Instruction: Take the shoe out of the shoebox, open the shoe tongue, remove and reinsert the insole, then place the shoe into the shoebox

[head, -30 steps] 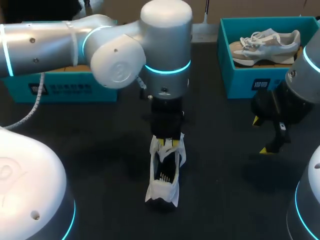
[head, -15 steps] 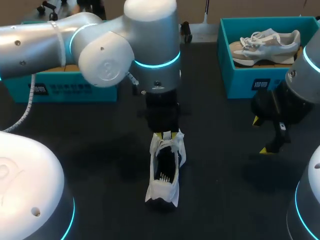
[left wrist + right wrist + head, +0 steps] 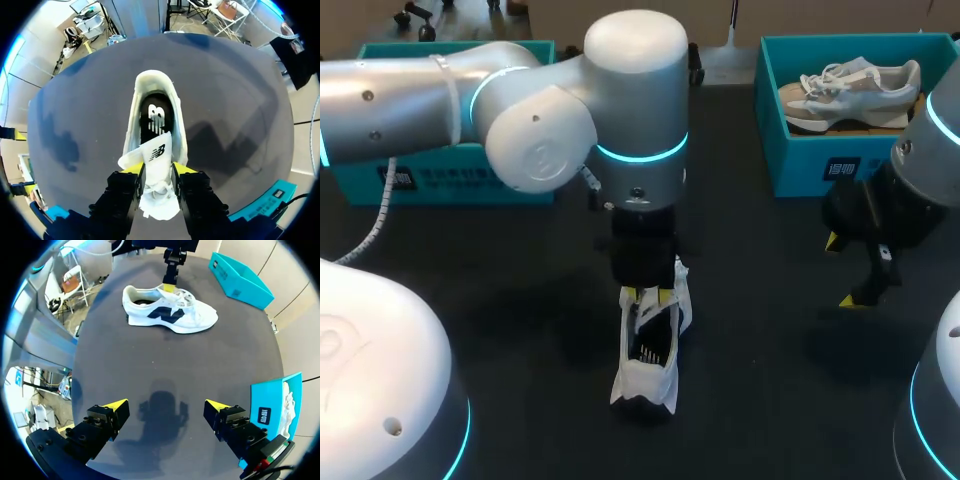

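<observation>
A white shoe stands on the dark table in the middle, toe towards the far side. Its black insole shows through the opening. My left gripper hangs over the lace end, and in the left wrist view that gripper is shut on the raised white tongue, one yellow-tipped finger on each side. My right gripper hovers wide open over bare table at the right, well clear of the shoe. The right wrist view shows its fingers spread with nothing between them.
A teal shoebox at the back right holds a second, grey-white shoe. Another teal box stands at the back left behind my left arm. Dark bare table lies between the shoe and the right gripper.
My left arm first pulled back slightly, then came forward and lower over the shoe, its fingers standing a little wider around the tongue. The right arm has not moved.
</observation>
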You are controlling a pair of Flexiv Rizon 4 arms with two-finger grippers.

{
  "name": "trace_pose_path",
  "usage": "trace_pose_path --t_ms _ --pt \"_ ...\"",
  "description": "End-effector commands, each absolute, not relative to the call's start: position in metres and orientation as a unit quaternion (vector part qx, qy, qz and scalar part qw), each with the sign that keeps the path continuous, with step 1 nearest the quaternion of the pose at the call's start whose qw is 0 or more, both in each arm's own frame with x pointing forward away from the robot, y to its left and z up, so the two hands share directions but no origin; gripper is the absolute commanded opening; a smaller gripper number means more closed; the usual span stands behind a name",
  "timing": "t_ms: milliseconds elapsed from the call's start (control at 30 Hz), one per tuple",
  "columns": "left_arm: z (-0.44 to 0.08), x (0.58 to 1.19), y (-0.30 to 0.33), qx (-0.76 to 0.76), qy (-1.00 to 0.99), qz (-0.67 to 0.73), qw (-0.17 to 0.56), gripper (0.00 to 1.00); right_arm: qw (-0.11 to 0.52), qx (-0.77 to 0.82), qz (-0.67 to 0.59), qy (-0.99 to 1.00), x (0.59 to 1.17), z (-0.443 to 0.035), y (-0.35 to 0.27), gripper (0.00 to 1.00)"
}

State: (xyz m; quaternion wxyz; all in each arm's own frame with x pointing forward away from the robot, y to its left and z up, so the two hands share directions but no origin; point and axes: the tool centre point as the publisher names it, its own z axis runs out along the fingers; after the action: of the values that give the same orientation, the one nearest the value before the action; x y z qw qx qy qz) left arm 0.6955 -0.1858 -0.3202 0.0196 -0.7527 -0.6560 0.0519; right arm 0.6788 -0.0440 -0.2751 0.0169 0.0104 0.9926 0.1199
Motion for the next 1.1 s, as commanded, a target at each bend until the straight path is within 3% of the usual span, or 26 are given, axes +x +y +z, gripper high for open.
trace_pose_path --t_ms 33,233,633,1100 --pt "-0.307 0.694 -0.178 -0.753 -0.656 0.054 -0.002 0.35 0.019 0.011 0.119 0.993 0.678 -0.276 -0.044 1.0" --pt "-0.299 0.712 -0.188 -0.741 -0.669 0.056 -0.016 0.38 0.019 0.011 0.119 0.993 0.678 -0.276 -0.044 1.0" --pt "-0.326 0.725 -0.215 -0.743 -0.668 0.042 0.026 0.39 0.019 0.011 0.119 0.993 0.678 -0.276 -0.044 1.0" --pt "-0.33 0.694 -0.183 -0.764 -0.643 0.03 0.029 0.38 0.019 0.011 0.119 0.993 0.678 -0.276 -0.044 1.0"
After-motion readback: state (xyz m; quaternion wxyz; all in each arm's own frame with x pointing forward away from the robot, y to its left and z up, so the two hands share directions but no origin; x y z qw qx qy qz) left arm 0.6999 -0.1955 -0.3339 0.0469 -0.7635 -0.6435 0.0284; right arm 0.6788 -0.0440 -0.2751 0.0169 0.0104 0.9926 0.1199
